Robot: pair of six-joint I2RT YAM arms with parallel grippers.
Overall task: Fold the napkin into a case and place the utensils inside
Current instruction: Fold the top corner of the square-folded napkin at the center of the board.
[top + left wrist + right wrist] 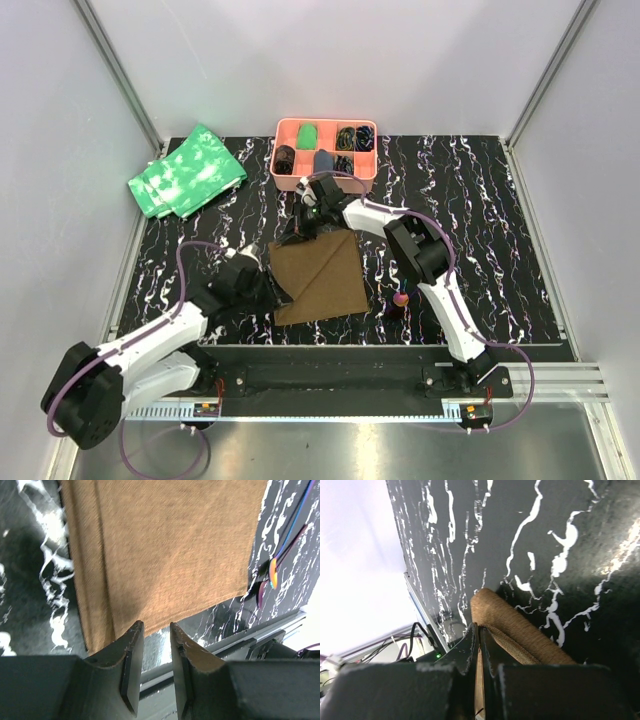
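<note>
Right hand is clamped on a fold at the far-left corner of the napkin — the rest lies flat mid-counter. Left hand sits at the near-left edge, jaws narrowly apart with nothing between them. Utensils lie just right of the napkin.

Parted gripper at napkin edge
</note>
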